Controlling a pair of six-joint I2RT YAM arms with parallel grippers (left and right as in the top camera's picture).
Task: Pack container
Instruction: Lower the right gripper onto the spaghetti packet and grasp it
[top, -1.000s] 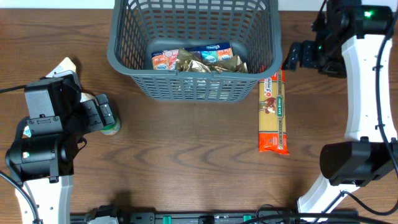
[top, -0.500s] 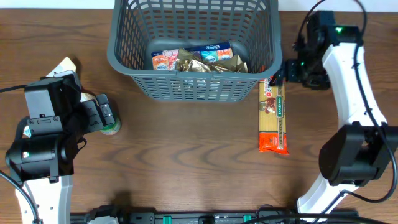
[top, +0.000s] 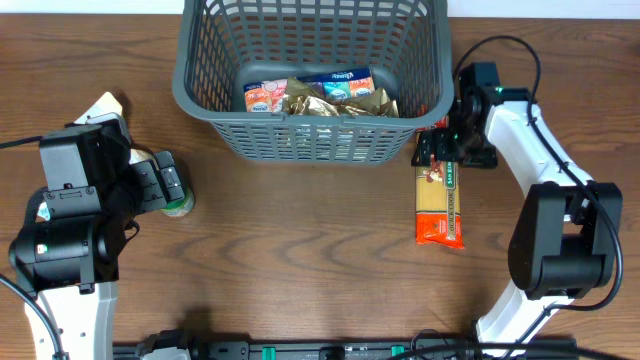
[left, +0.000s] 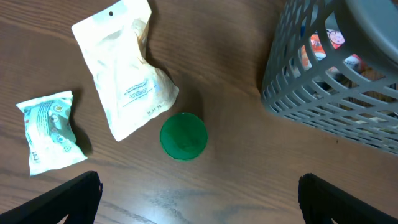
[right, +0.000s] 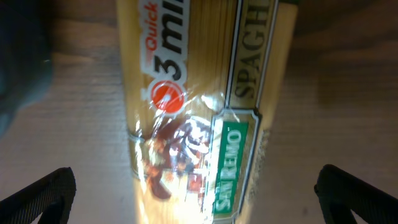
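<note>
While the right gripper (right: 198, 198) hangs spread wide over one spaghetti pack (right: 199, 93), its label reads "Quick 3 min", "SPAGH" and "SAN REMO". Overhead, the pack lies right of centre, its top end by the lower right corner of the one basket (top: 300, 140), which fills the upper middle with packets (top: 320, 95) inside. At left, the left gripper (left: 199, 199) gapes above one green lid (left: 183, 135), one white pouch (left: 127, 74) and one teal packet (left: 50, 127).
</note>
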